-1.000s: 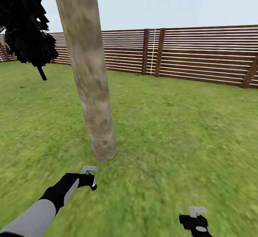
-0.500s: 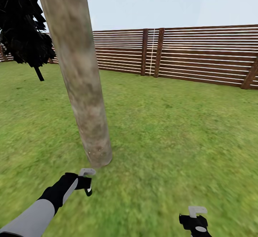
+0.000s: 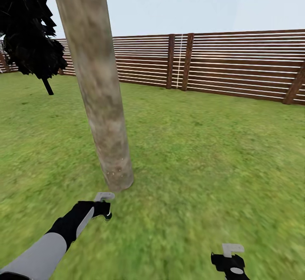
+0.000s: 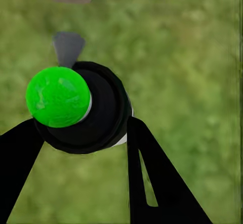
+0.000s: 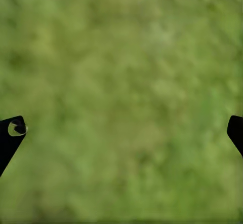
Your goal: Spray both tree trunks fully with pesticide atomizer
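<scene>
My left gripper [image 4: 81, 133] pinches the pesticide atomizer [image 4: 83, 110] between both fingers, just short of the tree trunk [image 3: 99, 89] base on the lawn [image 3: 203, 153]. The bottle's contents cannot be told. My right gripper [image 5: 121, 133] hangs spread over grass.

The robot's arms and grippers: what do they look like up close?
The left arm has a pale grey forearm shell running into a glossy black wrist. Each gripper, left and right, is black with a small light-grey angled bracket on top. Its fingers are flat, black and tapered, with a slot cut through.
</scene>
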Tool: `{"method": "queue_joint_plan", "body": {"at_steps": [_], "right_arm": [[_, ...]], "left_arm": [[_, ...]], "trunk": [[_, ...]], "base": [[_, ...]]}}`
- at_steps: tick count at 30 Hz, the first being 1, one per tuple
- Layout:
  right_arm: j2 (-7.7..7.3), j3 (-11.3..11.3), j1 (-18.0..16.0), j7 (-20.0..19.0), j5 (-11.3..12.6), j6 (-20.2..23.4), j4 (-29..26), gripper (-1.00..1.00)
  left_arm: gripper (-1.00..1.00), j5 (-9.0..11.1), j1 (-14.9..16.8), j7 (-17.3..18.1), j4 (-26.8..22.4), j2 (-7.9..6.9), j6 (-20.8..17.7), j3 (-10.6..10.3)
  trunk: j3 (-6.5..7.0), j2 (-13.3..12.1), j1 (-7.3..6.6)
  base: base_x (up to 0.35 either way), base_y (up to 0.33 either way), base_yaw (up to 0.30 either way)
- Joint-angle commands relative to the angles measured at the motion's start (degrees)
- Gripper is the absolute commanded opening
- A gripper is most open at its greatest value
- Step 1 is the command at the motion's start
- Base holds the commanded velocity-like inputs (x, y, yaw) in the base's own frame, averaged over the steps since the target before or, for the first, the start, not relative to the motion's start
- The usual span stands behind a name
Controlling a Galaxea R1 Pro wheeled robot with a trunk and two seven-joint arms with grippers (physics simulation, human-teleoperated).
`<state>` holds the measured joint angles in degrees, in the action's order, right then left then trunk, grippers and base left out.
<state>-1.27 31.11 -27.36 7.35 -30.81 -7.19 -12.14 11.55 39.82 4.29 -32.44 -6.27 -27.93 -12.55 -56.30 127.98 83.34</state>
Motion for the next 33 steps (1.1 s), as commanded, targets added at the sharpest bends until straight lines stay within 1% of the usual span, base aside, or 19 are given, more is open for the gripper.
{"method": "queue_joint_plan", "body": {"at_steps": [1,3,4,5,6,7,10,12,13,15,16,18,21,23,24,26,27,29,33], "right_arm": [[0.02,0.44,-0.06,0.12,-0.56,-0.28,0.1,1.0],[-0.01,0.45,-0.06,0.12,-0.57,-0.28,0.1,1.0],[-0.04,0.45,-0.06,0.12,-0.57,-0.28,0.1,1.0],[-0.11,0.45,-0.06,0.12,-0.57,-0.28,0.1,1.0],[-0.12,0.45,-0.06,0.12,-0.57,-0.28,0.1,1.0],[-0.14,0.45,-0.06,0.1,-0.59,-0.28,0.75,1.0],[-0.14,0.45,-0.06,0.09,-0.65,-0.42,2.05,1.0],[-0.14,0.45,-0.06,0.11,-0.66,-0.44,2.12,1.0],[-0.14,0.45,-0.06,0.07,-0.66,-0.45,2.17,1.0],[-0.14,0.45,-0.06,0.07,-0.66,-0.45,2.2,1.0],[-0.14,0.45,-0.06,0.05,-0.66,-0.45,2.21,1.0],[-0.14,0.45,-0.06,0.04,-0.66,-0.45,2.21,1.0],[-0.14,0.39,-0.06,0.03,-0.66,-0.45,2.25,1.0],[-0.14,0.37,-0.06,0.03,-0.66,-0.45,2.23,1.0],[-0.14,0.36,-0.06,0.03,-0.66,-0.45,2.22,1.0],[-0.14,0.42,-0.06,0.03,-0.66,-0.45,2.22,1.0],[-0.12,0.39,-0.06,0.03,-0.66,-0.45,2.21,1.0],[-0.07,0.37,-0.06,0.03,-0.66,-0.45,2.21,1.0],[-0.02,0.37,-0.06,0.01,-0.66,-0.45,2.21,1.0]], "left_arm": [[-1.0,0.5,0.81,-0.16,-0.73,0.1,-0.61,-0.36],[-1.0,0.49,2.72,-0.16,-1.05,0.09,-2.07,-0.34],[-1.0,0.49,4.54,-0.06,-1.2,-0.31,-4.2,-0.26],[-1.0,0.44,6.77,0.17,-1.35,-1.29,-7.33,-0.16],[-1.0,0.44,7.35,0.31,-1.5,-1.92,-8.56,-0.14],[-1.0,0.92,8.54,0.54,-1.69,-3.65,-11.99,-0.15],[-1.0,1.2,11.56,0.96,-1.68,-3.37,-14.6,-0.19],[-1.0,1.23,12.25,1.93,-1.7,-3.84,-16.99,-0.16],[-1.0,1.16,12.8,3.08,-1.72,-4.48,-18.63,-0.14],[-1.0,1.22,13.69,4.98,-1.84,-6.69,-20.04,-0.11],[-1.0,1.25,13.67,5.29,-1.92,-6.92,-20.08,-0.15],[-1.0,1.27,13.43,5.53,-2.26,-6.66,-19.85,-0.18],[-1.0,0.51,13.09,5.45,-2.38,-2.27,-18.53,-0.27],[-1.0,0.47,13.11,5.42,-2.4,-0.97,-18.0,-0.38],[-1.0,0.48,13.29,5.5,-2.86,-0.77,-18.14,-0.43],[-1.0,0.44,13.87,5.54,-3.12,-1.23,-18.56,-0.28],[-1.0,0.44,14.06,5.55,-3.15,-2.95,-18.67,-0.19],[-1.0,0.41,14.18,5.56,-3.16,-4.84,-18.73,-0.13],[-1.0,0.4,14.22,5.56,-3.2,-5.19,-20.11,-0.3]], "trunk": [[-0.05,0.02,-0.01],[-0.05,0.02,-0.01],[-0.05,0.02,-0.01],[-0.05,0.02,-0.01],[-0.05,0.02,-0.01],[-0.05,0.02,-0.01],[-0.05,0.02,-0.01],[-0.05,0.02,-0.01],[-0.05,0.02,-0.01],[-0.05,0.02,-0.01],[-0.05,0.02,-0.01],[-0.05,0.02,-0.01],[-0.05,0.02,-0.01],[-0.05,0.02,-0.01],[-0.05,0.02,-0.01],[-0.05,0.02,-0.01],[-0.05,0.02,-0.01],[-0.05,0.02,-0.01],[-0.05,0.02,-0.01]], "base": [[-0.006,0.0,0.0],[-0.003,0.0,0.0],[-0.001,0.0,0.0],[0.0,0.0,0.0],[0.0,0.0,0.0],[0.0,0.0,0.0],[0.0,0.0,0.0],[0.0,0.0,0.0],[0.0,0.0,0.0],[0.0,0.0,0.0],[0.0,0.0,0.0],[0.0,0.0,0.0],[0.0,0.0,0.0],[0.0,0.0,0.0],[0.0,0.0,0.0],[0.0,0.0,0.0],[0.0,0.0,0.004],[0.0,0.0,0.145],[0.0,-0.073,0.199]]}}
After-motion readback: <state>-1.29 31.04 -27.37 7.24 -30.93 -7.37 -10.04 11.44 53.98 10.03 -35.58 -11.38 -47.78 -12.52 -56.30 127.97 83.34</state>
